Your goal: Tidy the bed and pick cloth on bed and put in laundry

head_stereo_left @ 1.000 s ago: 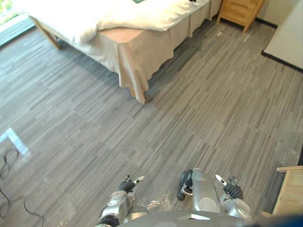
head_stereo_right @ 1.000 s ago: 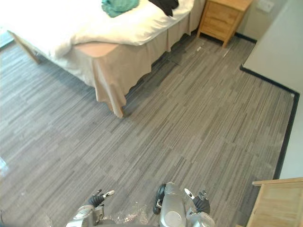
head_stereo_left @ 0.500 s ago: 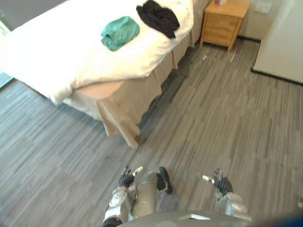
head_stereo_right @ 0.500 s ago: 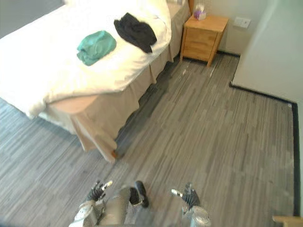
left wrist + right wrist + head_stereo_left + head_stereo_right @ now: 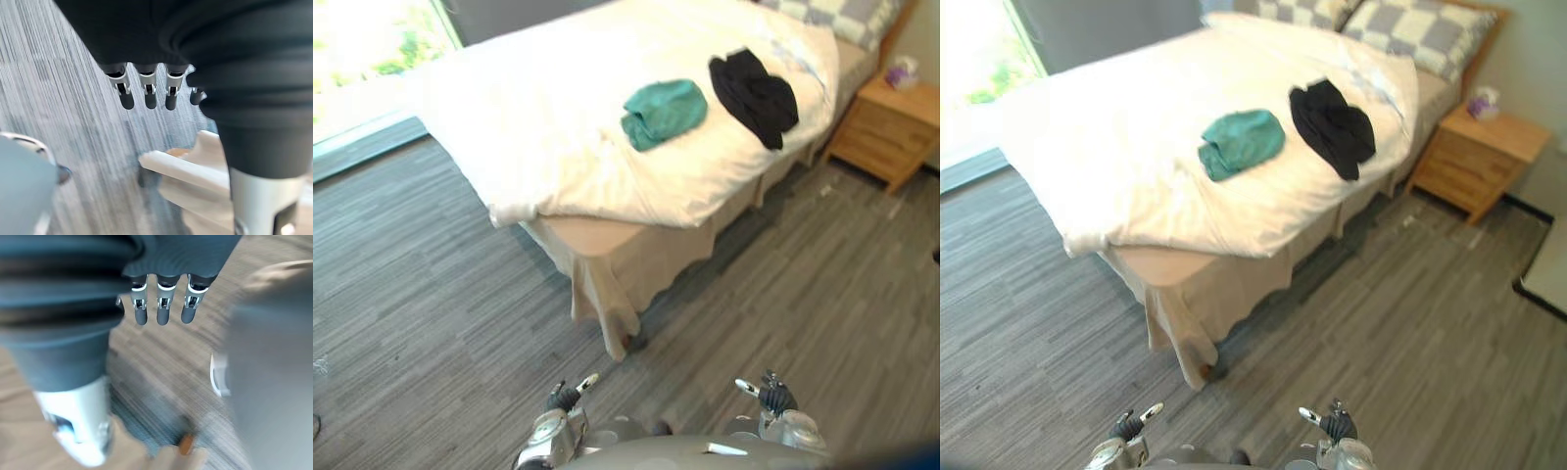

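A green cloth (image 5: 664, 113) lies crumpled on the white duvet (image 5: 538, 127) of the bed (image 5: 656, 262), about midway along it. A black cloth (image 5: 756, 96) lies just beside it, toward the head and close to the side edge facing the nightstand (image 5: 886, 127). Checked pillows (image 5: 1410, 29) sit at the head. At the near foot corner the duvet stops short, baring a tan mattress corner (image 5: 597, 233). A small purple box (image 5: 1482, 101) stands on the nightstand. Both hands hang low over the grey floor (image 5: 431, 323), apart from the bed. The left hand (image 5: 564, 397) and right hand (image 5: 774, 396) hold nothing. The wrist views show each hand's fingers (image 5: 146, 95) straight and relaxed.
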Motion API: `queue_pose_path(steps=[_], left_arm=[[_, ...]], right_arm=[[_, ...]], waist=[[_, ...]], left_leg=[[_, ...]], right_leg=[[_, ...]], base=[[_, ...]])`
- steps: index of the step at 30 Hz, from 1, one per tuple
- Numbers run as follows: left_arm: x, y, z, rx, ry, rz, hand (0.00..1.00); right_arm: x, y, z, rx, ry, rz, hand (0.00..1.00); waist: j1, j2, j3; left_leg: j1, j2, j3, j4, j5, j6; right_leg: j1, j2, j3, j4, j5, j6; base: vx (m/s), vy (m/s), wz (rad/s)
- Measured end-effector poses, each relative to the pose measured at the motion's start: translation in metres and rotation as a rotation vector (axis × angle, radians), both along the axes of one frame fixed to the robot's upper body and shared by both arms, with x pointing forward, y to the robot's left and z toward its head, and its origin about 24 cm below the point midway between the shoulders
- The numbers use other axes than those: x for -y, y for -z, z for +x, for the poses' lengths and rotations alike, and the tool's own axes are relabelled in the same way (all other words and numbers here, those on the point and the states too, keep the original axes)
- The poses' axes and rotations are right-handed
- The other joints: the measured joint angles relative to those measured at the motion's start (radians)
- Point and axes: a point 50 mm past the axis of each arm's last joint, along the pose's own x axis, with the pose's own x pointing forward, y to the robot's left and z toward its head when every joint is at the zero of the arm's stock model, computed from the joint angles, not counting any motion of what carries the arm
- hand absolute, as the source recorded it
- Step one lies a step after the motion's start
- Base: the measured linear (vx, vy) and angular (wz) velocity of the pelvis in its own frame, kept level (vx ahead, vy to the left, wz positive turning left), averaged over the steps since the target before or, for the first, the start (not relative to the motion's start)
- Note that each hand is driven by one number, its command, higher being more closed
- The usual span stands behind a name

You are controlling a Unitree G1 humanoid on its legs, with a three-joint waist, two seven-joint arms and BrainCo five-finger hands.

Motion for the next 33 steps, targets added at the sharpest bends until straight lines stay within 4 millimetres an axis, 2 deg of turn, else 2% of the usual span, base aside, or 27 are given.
queue_pose_path(steps=[1, 3, 4, 5, 6, 7, 10, 14, 15, 18, 20, 22, 23, 25, 26, 28, 29, 31, 32, 33], left_arm=[[0.002, -0.001, 0.005, 0.013, 0.004, -0.003, 0.0], [0.006, -0.002, 0.009, 0.025, 0.002, -0.015, 0.0], [0.003, -0.003, 0.009, 0.03, -0.008, -0.009, 0.0], [0.003, -0.003, 0.009, 0.029, -0.015, -0.009, 0.0], [0.004, -0.002, 0.007, 0.026, -0.023, -0.014, 0.0], [0.013, 0.001, 0.0, 0.01, -0.049, -0.041, 0.0], [0.014, 0.001, -0.001, 0.001, -0.089, -0.043, 0.0], [0.012, 0.001, -0.002, 0.034, -0.226, -0.106, 0.0], [0.009, 0.001, -0.005, 0.052, -0.303, -0.126, 0.0], [-0.005, 0.001, -0.013, 0.072, -0.437, -0.114, 0.0], [-0.013, -0.001, -0.018, 0.086, -0.498, -0.09, 0.0], [-0.021, -0.002, -0.027, 0.114, -0.578, -0.085, 0.0], [-0.029, -0.006, -0.027, 0.164, -0.652, -0.081, 0.0], [-0.047, -0.021, -0.015, 0.298, -0.736, -0.051, 0.0], [-0.061, -0.035, -0.004, 0.398, -0.753, 0.002, 0.0], [-0.083, -0.066, 0.017, 0.54, -0.686, 0.172, 0.0], [-0.085, -0.069, 0.019, 0.555, -0.675, 0.188, 0.0], [-0.099, -0.098, 0.036, 0.659, -0.609, 0.318, 0.0], [-0.101, -0.104, 0.039, 0.682, -0.596, 0.349, 0.0], [-0.105, -0.118, 0.046, 0.724, -0.56, 0.412, 0.0]], right_arm=[[0.0, 0.0, 0.0, 0.001, 0.001, 0.007, 0.0], [-0.005, 0.002, -0.006, -0.005, 0.001, 0.031, 0.0], [-0.009, 0.003, -0.007, -0.004, -0.012, 0.049, 0.0], [-0.011, 0.003, -0.008, -0.006, -0.021, 0.059, 0.0], [-0.014, 0.001, -0.002, 0.014, -0.056, 0.06, 0.0], [-0.016, -0.002, 0.008, 0.047, -0.094, 0.061, 0.0], [-0.023, -0.004, 0.015, 0.065, -0.143, 0.078, 0.0], [-0.022, 0.001, 0.009, 0.011, -0.147, 0.085, 0.0], [-0.021, 0.003, 0.006, -0.012, -0.141, 0.087, 0.0], [-0.018, 0.007, 0.0, -0.061, -0.1, 0.101, 0.0], [-0.016, 0.008, -0.002, -0.082, -0.063, 0.118, 0.0], [-0.011, 0.008, -0.003, -0.088, -0.011, 0.132, 0.0], [-0.008, 0.008, -0.002, -0.088, 0.027, 0.145, 0.0], [-0.004, 0.008, -0.003, -0.095, 0.061, 0.155, 0.0], [-0.003, 0.008, -0.005, -0.102, 0.07, 0.162, 0.0], [0.0, 0.008, -0.008, -0.107, 0.088, 0.182, 0.0], [0.0, 0.008, -0.007, -0.105, 0.087, 0.183, 0.0], [0.006, 0.007, -0.014, -0.108, 0.082, 0.184, 0.0], [0.009, 0.007, -0.015, -0.11, 0.081, 0.18, 0.0], [0.016, 0.006, -0.016, -0.109, 0.08, 0.168, 0.0]], waist=[[-0.003, -0.013, 0.004], [-0.002, -0.035, 0.001], [0.005, -0.054, -0.001], [0.004, -0.061, -0.002], [0.01, -0.03, -0.005], [0.015, 0.002, -0.007], [0.012, 0.015, -0.006], [0.013, 0.013, -0.009], [0.013, 0.013, -0.012], [0.018, -0.011, -0.022], [0.03, -0.017, -0.023], [0.03, -0.018, -0.022], [0.03, -0.018, -0.022], [0.029, -0.015, -0.023], [0.028, -0.012, -0.025], [0.027, -0.006, -0.024], [0.027, -0.006, -0.024], [0.024, -0.008, -0.025], [0.023, -0.007, -0.025], [0.019, 0.001, -0.027]], left_leg=[[0.005, 0.001, -0.052, -0.002, -0.005, -0.014], [0.006, 0.009, -0.168, 0.02, -0.023, -0.046], [0.005, 0.011, -0.209, 0.041, -0.041, -0.076], [0.007, 0.021, -0.221, 0.055, -0.053, -0.092], [0.004, 0.06, -0.224, 0.061, -0.06, -0.126], [0.012, 0.097, -0.229, 0.045, -0.058, -0.136], [0.045, 0.13, -0.235, 0.001, -0.019, -0.192], [0.052, 0.164, -0.226, -0.001, 0.015, -0.202], [0.049, 0.168, -0.214, -0.015, 0.032, -0.206], [0.037, 0.165, -0.195, -0.064, 0.093, -0.208], [0.035, 0.166, -0.201, -0.085, 0.109, -0.209], [0.033, 0.161, -0.2, -0.085, 0.118, -0.209], [0.029, 0.159, -0.199, -0.09, 0.124, -0.211], [0.029, 0.162, -0.196, -0.112, 0.132, -0.207], [0.023, 0.169, -0.188, -0.128, 0.133, -0.205], [0.019, 0.187, -0.145, -0.166, 0.132, -0.201], [0.019, 0.188, -0.145, -0.169, 0.134, -0.198], [0.003, 0.188, -0.128, -0.171, 0.13, -0.198], [0.002, 0.189, -0.119, -0.171, 0.129, -0.196], [0.0, 0.193, -0.102, -0.171, 0.125, -0.191]], right_leg=[[-0.018, 0.017, 0.051, -0.107, 0.008, 0.006], [-0.022, 0.05, 0.175, -0.325, 0.075, 0.011], [-0.012, 0.063, 0.22, -0.414, 0.162, 0.01], [0.001, 0.067, 0.227, -0.407, 0.176, 0.031], [0.015, 0.092, 0.201, -0.407, 0.166, 0.012], [0.021, 0.118, 0.162, -0.405, 0.148, -0.013], [0.063, 0.132, 0.114, -0.415, 0.126, -0.03], [0.164, 0.153, 0.03, -0.508, 0.13, -0.034], [0.187, 0.153, -0.001, -0.542, 0.139, -0.035], [0.222, 0.156, -0.06, -0.636, 0.188, -0.032], [0.233, 0.165, -0.068, -0.677, 0.214, -0.033], [0.245, 0.165, -0.068, -0.705, 0.235, -0.033], [0.253, 0.167, -0.068, -0.725, 0.246, -0.034], [0.255, 0.178, -0.068, -0.752, 0.265, -0.038], [0.254, 0.189, -0.07, -0.776, 0.282, -0.044], [0.254, 0.215, -0.07, -0.828, 0.319, -0.053], [0.254, 0.217, -0.07, -0.834, 0.323, -0.053], [0.248, 0.225, -0.06, -0.874, 0.348, -0.055], [0.244, 0.226, -0.052, -0.875, 0.349, -0.055], [0.234, 0.231, -0.036, -0.875, 0.349, -0.055]], base=[[0.22, -0.203, 1.69], [0.29, -0.333, 1.78], [0.33, -0.408, 1.25], [0.37, -0.48, 0.92], [0.26, -0.354, 0.53], [0.25, -0.325, 0.35], [0.2, -0.255, 0.37], [0.1, -0.152, 0.61], [0.02, -0.053, 0.65], [0.0, -0.035, 0.55], [-0.03, -0.025, 0.21], [-0.08, -0.01, 0.03], [-0.12, -0.011, 0.03], [-0.13, -0.019, 0.09], [-0.15, -0.023, 0.07], [-0.19, -0.026, 0.02], [-0.16, -0.022, -0.05], [-0.15, -0.016, -0.19], [-0.11, -0.007, -0.35], [-0.08, -0.005, -0.38]])
